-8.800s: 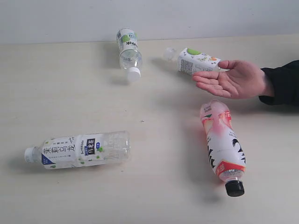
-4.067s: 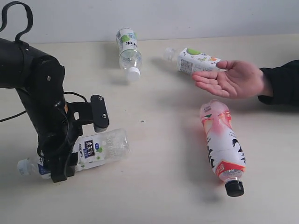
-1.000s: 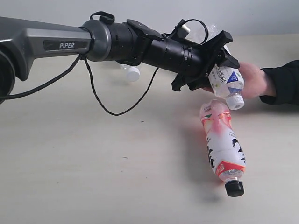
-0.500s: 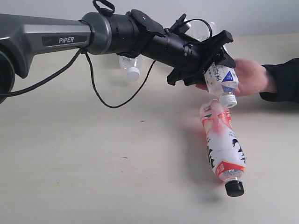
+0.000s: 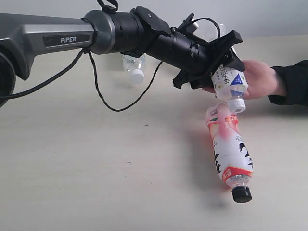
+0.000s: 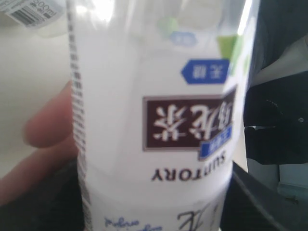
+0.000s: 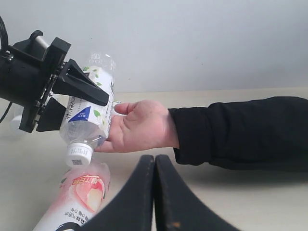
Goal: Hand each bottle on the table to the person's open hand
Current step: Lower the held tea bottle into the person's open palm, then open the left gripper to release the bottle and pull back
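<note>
Jaws of the black left gripper (image 5: 226, 60) stand partly apart and clamp a clear plastic drink bottle with a white tea label (image 5: 231, 84) across its body. The grey and black left arm (image 5: 62, 38) reaches from the left across the far half of the scene to hold it there. The bottle hangs tilted with its white screw cap (image 5: 237, 104) pointing down and toward the near side. Its clear base is uppermost, behind the gripper. The label carries a dark brown panel with white characters, a small blue tag, green leaf marks and the word SUNTORY, all upside down in the left wrist view.

The bottle sits at the far right, over the fingers of the person's bare open hand with a black sleeve cuff (image 5: 260, 79). Whether bottle and palm touch cannot be told.

Just near of the hand, a pink and white plastic bottle (image 5: 230, 149) lies on the pale beige wood-grain table (image 5: 96, 168), its black cap (image 5: 241, 194) toward the near edge. A small clear bottle with a white cap (image 5: 134, 67) lies at the far side, partly hidden by the arm.

The black right gripper (image 7: 154, 163) has its two fingers pressed flat together, with nothing between them
</note>
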Action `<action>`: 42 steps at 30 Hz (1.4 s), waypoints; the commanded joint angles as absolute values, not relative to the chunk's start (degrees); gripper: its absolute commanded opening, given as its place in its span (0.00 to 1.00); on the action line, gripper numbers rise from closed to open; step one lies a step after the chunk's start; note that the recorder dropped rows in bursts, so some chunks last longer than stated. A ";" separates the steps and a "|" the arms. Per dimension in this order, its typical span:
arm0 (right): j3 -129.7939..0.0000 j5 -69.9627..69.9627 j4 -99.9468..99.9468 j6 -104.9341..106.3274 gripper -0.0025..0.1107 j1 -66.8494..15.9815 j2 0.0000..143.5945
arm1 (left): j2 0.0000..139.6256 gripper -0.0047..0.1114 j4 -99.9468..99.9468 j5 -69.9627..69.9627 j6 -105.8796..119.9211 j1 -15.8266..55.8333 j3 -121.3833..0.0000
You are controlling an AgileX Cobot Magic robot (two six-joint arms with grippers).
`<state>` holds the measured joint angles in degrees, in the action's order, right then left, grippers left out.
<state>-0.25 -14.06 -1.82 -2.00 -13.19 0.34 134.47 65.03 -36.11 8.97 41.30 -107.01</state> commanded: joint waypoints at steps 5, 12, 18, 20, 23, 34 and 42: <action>0.00 -13.58 -1.64 -1.67 0.02 -12.89 0.00 | 134.57 0.57 64.86 -38.86 8.46 41.34 -107.38; 0.00 -13.58 -1.64 -1.85 0.02 -12.89 0.00 | 134.57 0.67 65.08 -39.23 8.83 41.34 -107.38; 0.00 -13.70 -1.64 -1.74 0.02 -12.89 0.00 | 134.57 0.76 65.08 -39.47 9.35 41.34 -107.38; 0.00 -13.70 -1.64 -1.74 0.02 -12.89 0.00 | 134.57 0.76 65.30 -40.19 9.35 41.34 -107.38; 0.00 -13.70 -1.64 -1.74 0.02 -12.89 0.00 | 133.85 0.76 65.25 -41.23 10.84 40.73 -107.43; 0.00 -13.68 -1.64 -1.64 0.02 -12.89 0.00 | 125.69 0.69 61.36 -47.81 13.23 39.85 -107.43; 0.00 -13.68 -1.64 -1.64 0.02 -12.89 0.00 | 122.51 0.15 57.58 -53.90 13.23 39.85 -107.43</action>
<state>-0.25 -14.06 -1.82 -2.00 -13.19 0.34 124.25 58.79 -51.02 12.84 39.99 -107.09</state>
